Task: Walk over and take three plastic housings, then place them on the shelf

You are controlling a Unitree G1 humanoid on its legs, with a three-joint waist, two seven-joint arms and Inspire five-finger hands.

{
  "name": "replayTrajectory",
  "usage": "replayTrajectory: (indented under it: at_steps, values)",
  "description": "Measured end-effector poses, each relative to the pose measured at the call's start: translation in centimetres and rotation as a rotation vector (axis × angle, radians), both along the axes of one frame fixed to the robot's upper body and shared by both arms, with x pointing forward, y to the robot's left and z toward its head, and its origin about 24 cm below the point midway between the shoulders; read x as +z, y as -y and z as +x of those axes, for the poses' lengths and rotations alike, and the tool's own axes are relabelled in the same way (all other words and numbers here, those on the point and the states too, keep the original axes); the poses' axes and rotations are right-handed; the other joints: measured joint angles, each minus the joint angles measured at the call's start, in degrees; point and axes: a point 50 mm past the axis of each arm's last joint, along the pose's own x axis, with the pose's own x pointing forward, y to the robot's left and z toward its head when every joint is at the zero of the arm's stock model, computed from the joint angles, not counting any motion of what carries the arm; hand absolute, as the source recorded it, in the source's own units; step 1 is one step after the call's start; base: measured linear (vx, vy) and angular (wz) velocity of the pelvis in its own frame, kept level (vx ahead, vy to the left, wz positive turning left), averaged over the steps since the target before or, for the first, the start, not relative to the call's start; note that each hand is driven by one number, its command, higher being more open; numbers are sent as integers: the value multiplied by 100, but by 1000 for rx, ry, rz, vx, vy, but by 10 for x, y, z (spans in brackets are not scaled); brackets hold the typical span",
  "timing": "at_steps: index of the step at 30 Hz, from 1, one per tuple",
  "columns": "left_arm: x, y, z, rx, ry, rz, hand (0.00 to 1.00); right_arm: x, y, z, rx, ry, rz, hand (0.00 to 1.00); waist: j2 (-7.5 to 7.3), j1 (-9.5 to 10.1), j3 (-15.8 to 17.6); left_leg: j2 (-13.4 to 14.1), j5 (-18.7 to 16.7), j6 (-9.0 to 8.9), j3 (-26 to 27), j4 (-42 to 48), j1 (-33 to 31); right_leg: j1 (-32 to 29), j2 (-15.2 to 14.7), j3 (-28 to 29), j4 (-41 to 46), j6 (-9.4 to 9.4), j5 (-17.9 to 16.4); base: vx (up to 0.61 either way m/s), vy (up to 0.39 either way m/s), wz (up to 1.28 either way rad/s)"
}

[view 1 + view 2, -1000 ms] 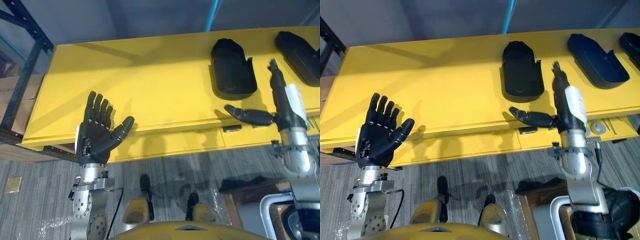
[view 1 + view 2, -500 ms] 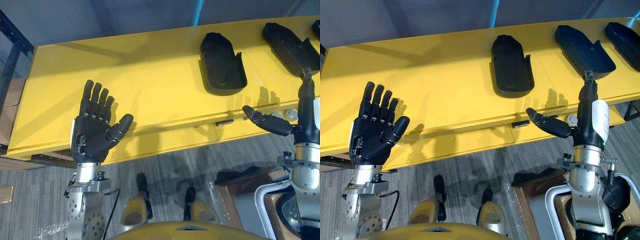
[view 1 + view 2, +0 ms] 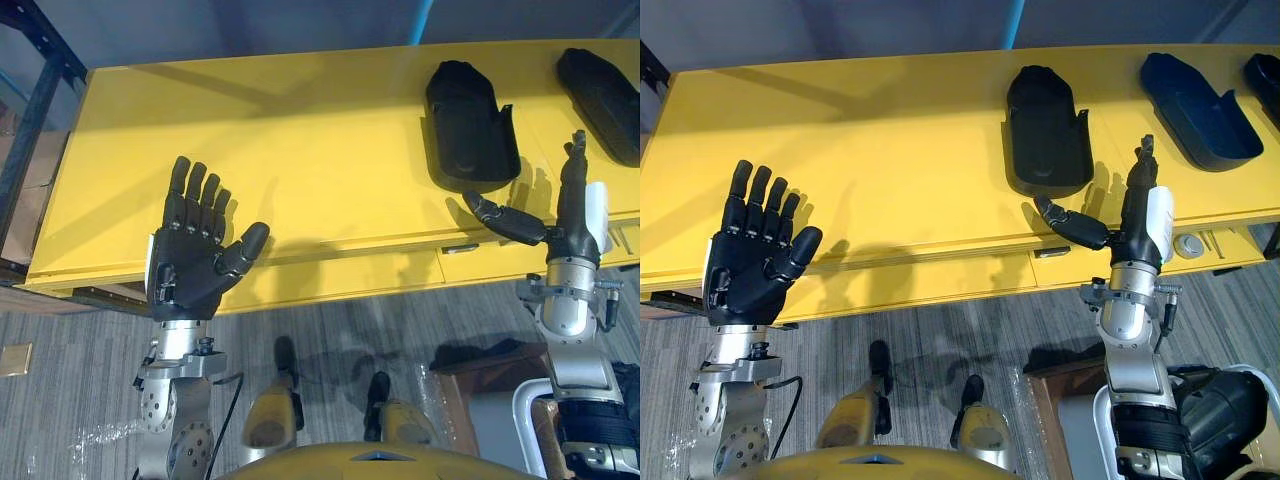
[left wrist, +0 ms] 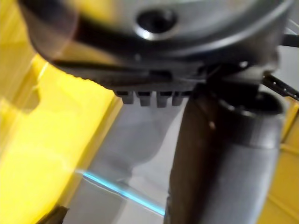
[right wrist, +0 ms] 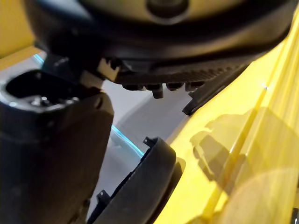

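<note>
Three dark plastic housings lie on the yellow surface, seen from the head camera. The nearest housing rests hollow side up on the right half of the surface. The second housing, dark blue, lies further right and well apart from it. The third housing is cut off by the right edge of the view.

The left robot hand hovers over the near edge of the surface with its palm towards the camera. Its fingers are straight and spread, the thumb is out to the side, and it holds nothing.

The right robot hand stands edge-on near the front end of the nearest housing. Its fingers are straight and point away across the surface, its thumb is stretched towards the left, and nothing is held. In the right wrist view the rim of the nearest housing shows just past the thumb, apart from it.

A dark shelf frame stands off the left end of the surface, and grey plank floor lies below its near edge.
</note>
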Motion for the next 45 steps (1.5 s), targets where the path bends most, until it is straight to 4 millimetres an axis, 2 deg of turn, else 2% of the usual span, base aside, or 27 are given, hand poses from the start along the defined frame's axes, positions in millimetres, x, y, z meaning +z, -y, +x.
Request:
replayTrajectory:
  at_steps: [12,22,27,34,39,45]
  values:
    - [2,0,3,5,11,-4,100,3,9,25,-76,-7,31,100,80,-12,303,-25,19,-7,-77,-1,-17,-28,-33,-47,113,-22,-33,-1,-1,2]
    - [6,1,9,5,29,-8,100,16,19,36,-130,20,21,100,98,-10,318,-29,62,23,-100,-1,-65,-98,-48,-51,170,-26,-39,0,0,0]
    - [3,1,10,8,19,-9,100,25,20,44,-143,49,38,100,198,-15,381,-43,96,43,-140,-1,-51,-107,-75,-82,249,-16,-58,-3,-8,2]
    - [3,1,9,8,16,-9,100,26,21,47,-142,54,72,100,273,-6,421,-70,96,33,-182,-2,-52,-83,-122,-152,268,-11,-63,-5,-10,4]
    - [2,1,8,10,11,-10,100,36,6,26,-60,149,26,100,273,-9,421,-68,94,32,-171,-2,-14,-28,-129,-149,238,-4,-58,7,-12,-1]
    - [0,4,6,5,7,-28,100,73,-37,-10,163,441,2,100,277,-49,407,-62,19,-9,-53,-6,145,100,-99,-72,124,-17,-68,6,-23,-9]
